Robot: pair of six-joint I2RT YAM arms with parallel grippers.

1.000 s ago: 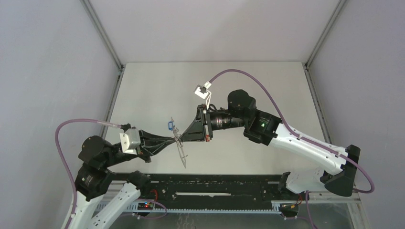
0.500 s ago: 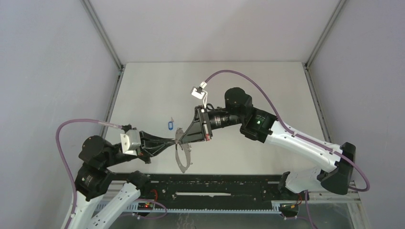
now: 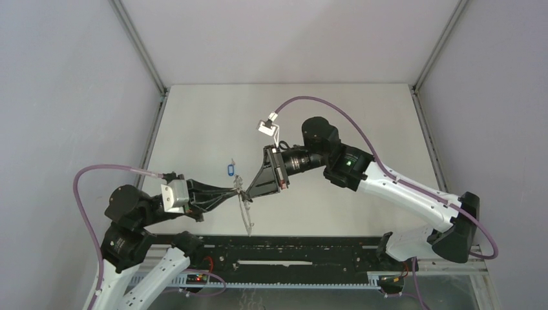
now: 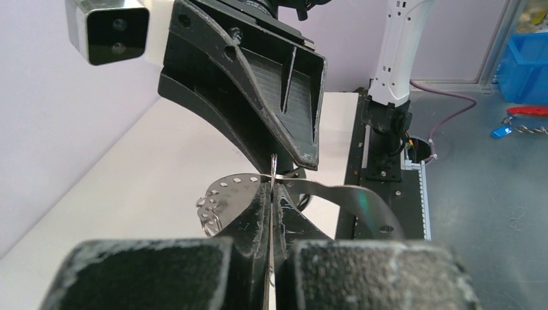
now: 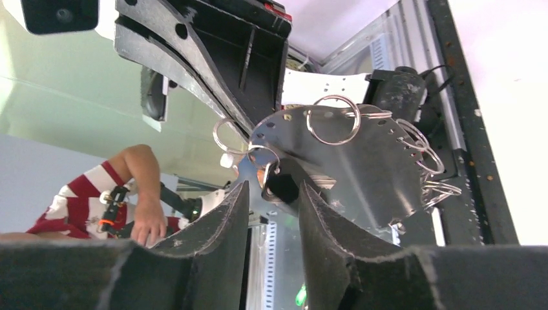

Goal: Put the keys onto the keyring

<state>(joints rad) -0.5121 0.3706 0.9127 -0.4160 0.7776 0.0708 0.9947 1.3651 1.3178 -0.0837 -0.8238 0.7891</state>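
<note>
White table (image 3: 194, 123), grey walls (image 3: 64, 97): the keyring (image 3: 247, 213) is held in the air between the two arms.
From above, the keyring is seen clamped edge-on in the left gripper (image 3: 238, 192), with the right gripper (image 3: 248, 191) just beside it; a blue key (image 3: 230, 169) tag lies apart on the table. In the left wrist view, the fingers are pressed tight on the keyring's edge. In the right wrist view, the right fingers (image 5: 226, 213) are parted around a small ring (image 5: 262, 158), with nothing visibly gripped.
</note>
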